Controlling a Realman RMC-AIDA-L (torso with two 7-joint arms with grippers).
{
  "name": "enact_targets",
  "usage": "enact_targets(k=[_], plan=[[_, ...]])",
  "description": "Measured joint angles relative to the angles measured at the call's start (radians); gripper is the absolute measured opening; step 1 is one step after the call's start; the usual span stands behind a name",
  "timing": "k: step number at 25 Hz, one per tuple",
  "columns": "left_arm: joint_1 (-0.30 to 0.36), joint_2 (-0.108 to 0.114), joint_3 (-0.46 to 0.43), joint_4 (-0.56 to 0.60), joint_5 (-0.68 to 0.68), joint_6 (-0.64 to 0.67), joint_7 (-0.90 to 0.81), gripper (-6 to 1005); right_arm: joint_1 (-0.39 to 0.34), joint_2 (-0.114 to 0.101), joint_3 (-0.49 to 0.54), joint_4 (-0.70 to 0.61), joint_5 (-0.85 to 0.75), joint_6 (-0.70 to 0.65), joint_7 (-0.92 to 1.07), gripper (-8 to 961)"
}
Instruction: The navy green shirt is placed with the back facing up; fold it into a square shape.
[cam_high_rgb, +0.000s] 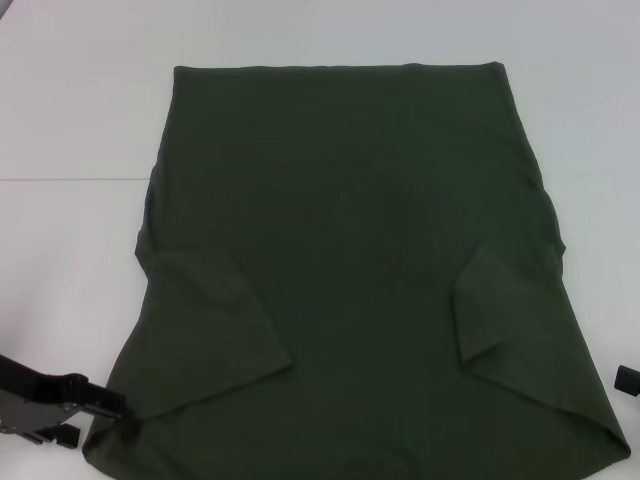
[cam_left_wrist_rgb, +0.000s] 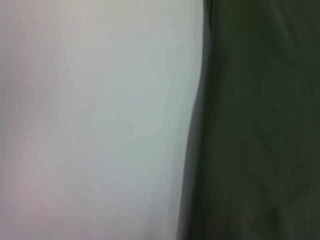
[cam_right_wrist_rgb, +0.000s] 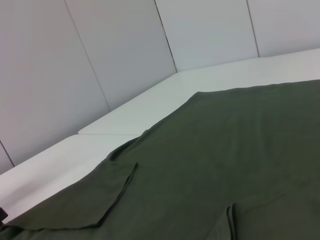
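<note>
- Head view: the navy green shirt (cam_high_rgb: 350, 270) lies flat on the white table (cam_high_rgb: 80, 110), both sleeves folded inward; the left gripper (cam_high_rgb: 95, 400) touches its near left corner, finger state unclear; the right gripper (cam_high_rgb: 628, 380) barely shows.
- Left wrist view: shirt edge beside bare table.
- Right wrist view: shirt spread across the table, white wall panels (cam_right_wrist_rgb: 100, 55) behind.

The navy green shirt (cam_high_rgb: 350, 270) is spread flat across the white worktop (cam_high_rgb: 70, 120), plain dark olive, no print. Both short sleeves are folded inward over the body, straight hem toward the far edge, near corners almost off the near edge.
</note>
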Motion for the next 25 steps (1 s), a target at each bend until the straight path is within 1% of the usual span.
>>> enact_targets(k=[15,25], plan=[[-0.006,-0.011,0.000,-0.006,0.017,-0.002,0.003,823,0.006,0.001,0.000,0.000,-0.001,0.001,0.000,814],[-0.008,-0.014,-0.002,-0.015,0.007,-0.001,0.006,823,0.006,0.001,-0.002,0.000,-0.002,0.002,0.000,814]])
